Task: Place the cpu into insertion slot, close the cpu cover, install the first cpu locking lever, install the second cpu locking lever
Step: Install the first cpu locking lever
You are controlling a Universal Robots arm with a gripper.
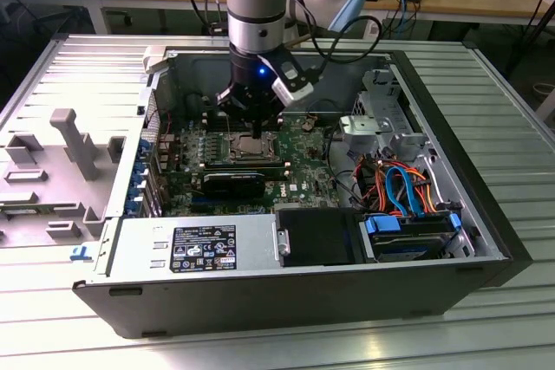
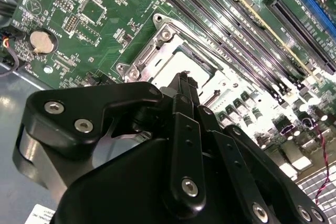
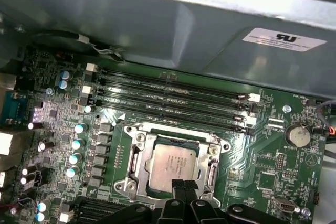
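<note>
Exterior view: the gripper [image 1: 251,133] hangs inside the open computer case [image 1: 468,214], directly over the insertion slot [image 1: 250,146] on the green motherboard [image 1: 303,162]. Second wrist view: the gripper's fingers [image 2: 185,85] are pressed together, tips at the slot's silver rim. First wrist view: the cpu [image 3: 170,166] lies seated in the slot, framed by the cpu cover [image 3: 137,153], just beside the memory slots [image 3: 173,100].

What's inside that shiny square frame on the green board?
A flat silver cpu sits inside the insertion slot, framed by the metal cpu cover. The pincer tips hide its near edge, and the contacts underneath the chip are covered.
</note>
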